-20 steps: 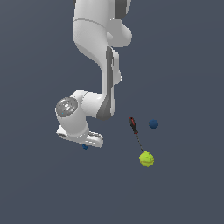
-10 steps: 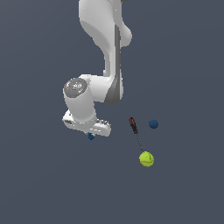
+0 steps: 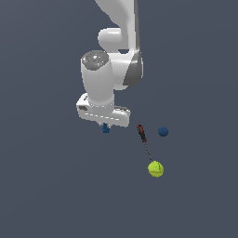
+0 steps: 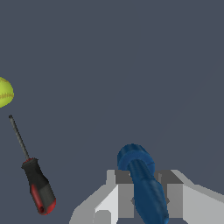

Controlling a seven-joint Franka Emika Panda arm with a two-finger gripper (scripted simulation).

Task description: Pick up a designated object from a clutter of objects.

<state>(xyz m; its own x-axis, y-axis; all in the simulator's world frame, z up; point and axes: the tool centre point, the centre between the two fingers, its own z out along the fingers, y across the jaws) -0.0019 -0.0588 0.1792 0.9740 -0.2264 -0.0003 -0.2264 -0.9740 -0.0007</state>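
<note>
Between your gripper (image 4: 146, 199) fingers sits the dark blue chunk (image 4: 142, 183), clamped mid-length; it looks rigid, light and smooth, so hold firmly against slipping.

Arm (image 3: 109, 76) white with grey joints; held chunk (image 4: 144, 186) dark blue; ball (image 3: 162, 132) dark blue; tennis ball (image 3: 155, 168) yellow-green with pale seam; screwdriver (image 4: 38, 190) red-and-black handle, dark shaft; floor (image 3: 46, 186) uniform slate grey.

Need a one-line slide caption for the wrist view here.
Gripper shut on the dark blue elongated chunk, with the red-and-black screwdriver and yellow-green tennis ball lying apart on the grey floor.
</note>
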